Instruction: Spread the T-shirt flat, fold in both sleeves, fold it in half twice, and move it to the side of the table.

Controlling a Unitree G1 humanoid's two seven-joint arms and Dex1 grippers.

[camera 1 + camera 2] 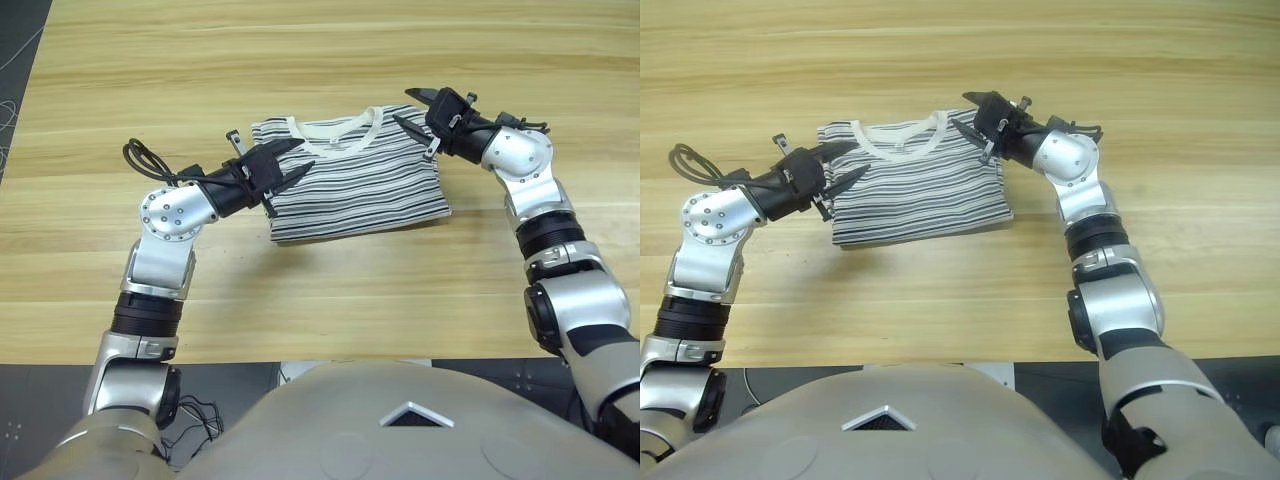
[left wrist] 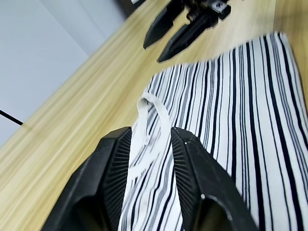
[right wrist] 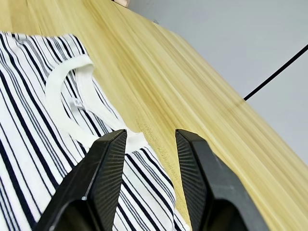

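The black-and-white striped T-shirt (image 1: pixel 358 180) with a cream collar (image 1: pixel 335 128) lies folded into a compact rectangle in the middle of the wooden table (image 1: pixel 300 50). My left gripper (image 1: pixel 303 157) is at the shirt's left edge, near the collar end, open with striped cloth showing between its fingers (image 2: pixel 115 163). My right gripper (image 1: pixel 403 105) is at the shirt's far right corner, also open, its fingers (image 3: pixel 108 163) straddling the shirt's edge and bare wood. In the left wrist view the right gripper (image 2: pixel 173 29) shows across the shirt.
A black cable (image 1: pixel 140 155) loops off my left forearm over the table, left of the shirt. Bare wood lies on all sides of the shirt. The table's front edge (image 1: pixel 300 358) runs close to my body, with dark floor beyond the left edge.
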